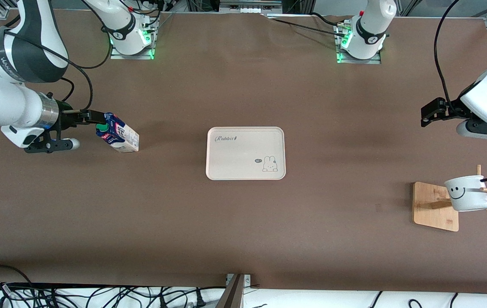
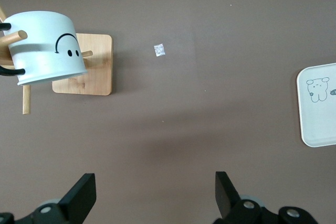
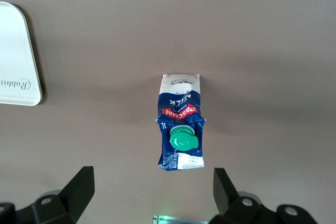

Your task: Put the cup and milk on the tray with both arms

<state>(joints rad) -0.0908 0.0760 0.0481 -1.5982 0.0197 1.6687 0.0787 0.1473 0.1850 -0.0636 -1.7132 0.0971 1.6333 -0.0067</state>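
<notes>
Cream-white, the tray [image 1: 245, 153] sits bare mid-desk; the milk [image 1: 118, 136] stands toward the right arm's end from it, the cup [image 1: 468, 193] hangs on its wooden stand [image 1: 435, 206] toward the left arm's end. My right gripper [image 1: 93, 117] is spread wide over the milk, so I should drop straight and pinch its pale sides under the cap, while my left gripper [image 1: 432, 112], also apart, must still come over the cup.

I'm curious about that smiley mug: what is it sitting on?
The cup hangs tilted on a peg of a wooden stand, its black handle looped over the peg, above the stand's flat base. The part of the stand directly under the cup is covered, and its inside is not visible.
</notes>
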